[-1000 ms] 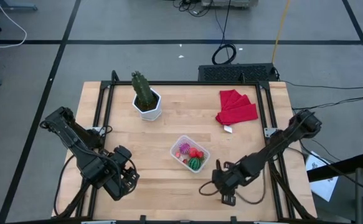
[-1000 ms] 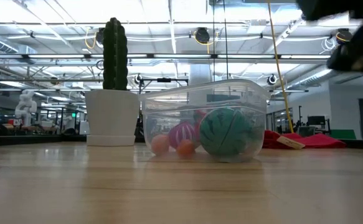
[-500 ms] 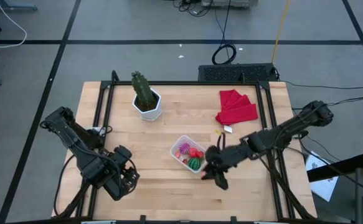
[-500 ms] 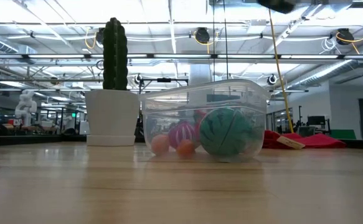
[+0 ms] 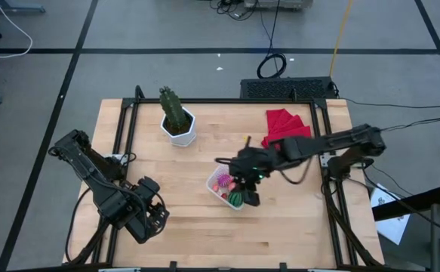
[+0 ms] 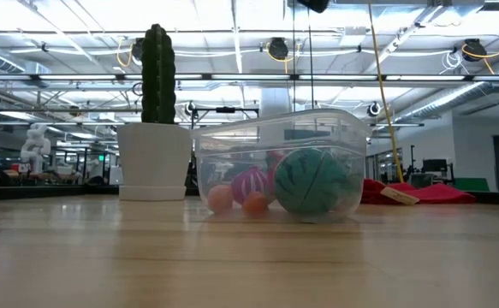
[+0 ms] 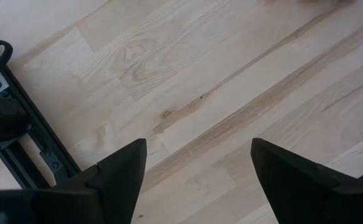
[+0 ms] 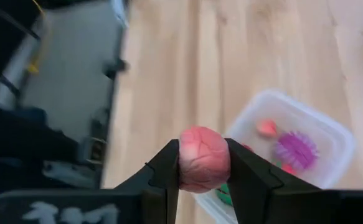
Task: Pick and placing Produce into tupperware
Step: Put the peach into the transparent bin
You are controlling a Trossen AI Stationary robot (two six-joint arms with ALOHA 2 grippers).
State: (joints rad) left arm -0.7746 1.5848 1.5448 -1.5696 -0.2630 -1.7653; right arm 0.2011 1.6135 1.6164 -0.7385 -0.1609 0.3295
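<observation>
The clear tupperware (image 5: 216, 183) (image 6: 279, 162) (image 8: 321, 134) stands on the wooden table near its middle. In it lie a green striped melon (image 6: 309, 181), a purple ridged piece (image 8: 296, 149) (image 6: 249, 184) and small red and orange berries (image 6: 221, 198) (image 8: 267, 127). My right gripper (image 5: 242, 185) (image 8: 204, 168) hangs above the tupperware's right part, shut on a pink rounded piece of produce (image 8: 204, 158). At the table's near left corner my left gripper (image 5: 150, 217) (image 7: 197, 162) is open over bare wood. My right gripper pinches the pink piece by its two opposite sides (image 8: 184, 163) between its two fingers. The fingers slant down, coming from the table's right side. The piece is lifted clear, in the air above the tupperware.
A tall green cactus (image 5: 173, 109) (image 6: 157, 73) in a white pot (image 5: 180, 130) (image 6: 153, 162) stands at the far left. A red cloth (image 5: 284, 125) (image 6: 420, 192) lies at the far right. Black rails (image 5: 125, 128) run along the table's edges. Bare wood lies in front of the tupperware.
My right gripper has risen from low near the table's near right edge. It has swung toward the far and left sides and turned as it went. It now stands above the tupperware. In the low view it has gone out at the top.
</observation>
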